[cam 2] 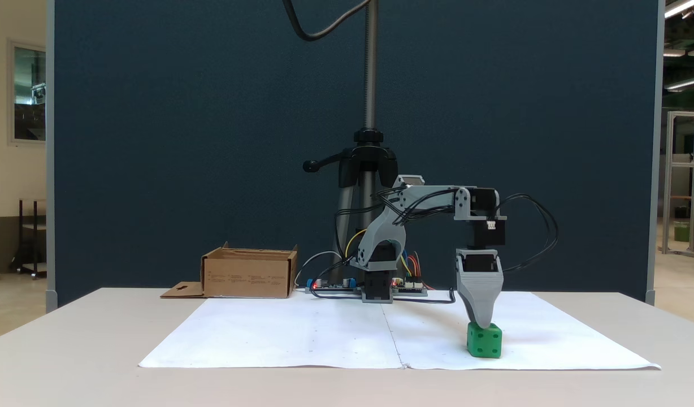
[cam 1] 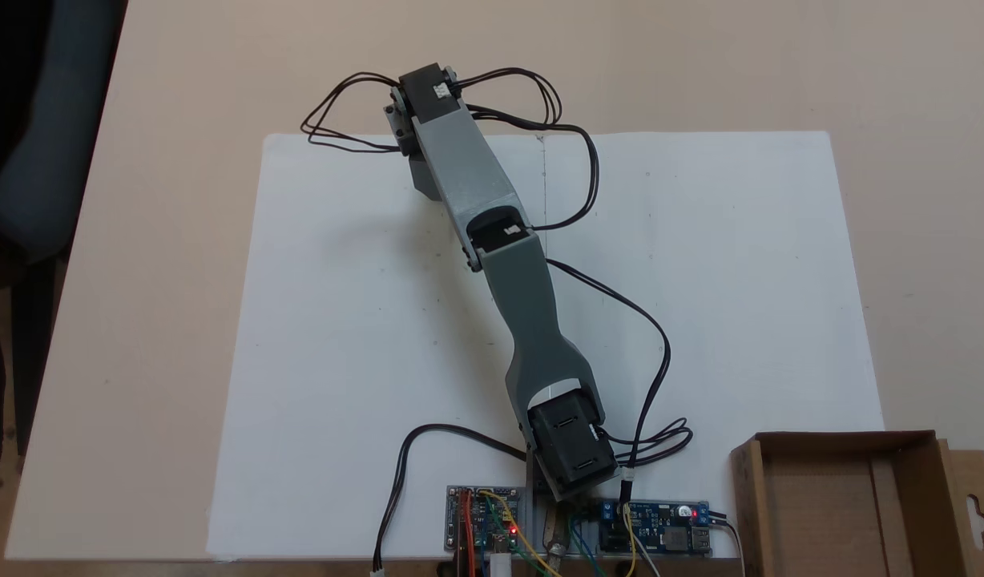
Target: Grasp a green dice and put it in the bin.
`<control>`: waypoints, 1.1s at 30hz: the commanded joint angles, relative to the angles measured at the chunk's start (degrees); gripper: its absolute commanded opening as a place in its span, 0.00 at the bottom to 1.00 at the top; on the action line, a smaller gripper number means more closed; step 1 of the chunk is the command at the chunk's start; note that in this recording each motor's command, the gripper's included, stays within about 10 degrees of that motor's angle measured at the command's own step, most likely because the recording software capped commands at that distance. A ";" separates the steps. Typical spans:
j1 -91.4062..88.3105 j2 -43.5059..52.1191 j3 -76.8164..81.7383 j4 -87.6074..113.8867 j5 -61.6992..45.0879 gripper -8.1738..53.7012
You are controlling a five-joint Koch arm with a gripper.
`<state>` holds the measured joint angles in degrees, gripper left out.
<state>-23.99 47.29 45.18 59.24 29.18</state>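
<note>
Beige tabletop (cam 2: 70, 350) fills the foreground of the side-on fixed view, with a big white paper sheet (cam 2: 302, 333) spread flat across it. Nearest on that sheet, toward the right, sits the green dice (cam 2: 485, 341), resting on the paper. Right on top of it comes the gripper (cam 2: 481, 323), pointing down at a tilt, its grey tapered tip touching the dice's upper face. Only one tapered shape shows from this side, so I cannot tell whether the jaws are spread or closed, or whether they grip the cube at all. In the top-down fixed view the wrist end of the arm (cam 1: 428, 104) covers that spot over the sheet's far edge.

Further back, the grey arm bends at the elbow and runs to its base (cam 2: 378, 282), black cables (cam 2: 542, 237) looping off it. Circuit boards (cam 2: 330, 285) with small red lights lie beside the base. Off to the left in the side-on view stands the bin (cam 2: 248, 274), an open brown cardboard box, its flap lying flat on the table, well apart from the dice. Behind everything, a tripod (cam 2: 369, 158) stands before a dark blue partition (cam 2: 183, 141).
</note>
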 commanded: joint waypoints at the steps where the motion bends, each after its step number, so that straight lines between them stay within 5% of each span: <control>1: -0.26 1.49 -2.55 -0.44 3.78 0.81; 33: -0.44 -4.04 -2.55 -5.45 3.78 0.80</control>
<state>-23.91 42.01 45.18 56.25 29.18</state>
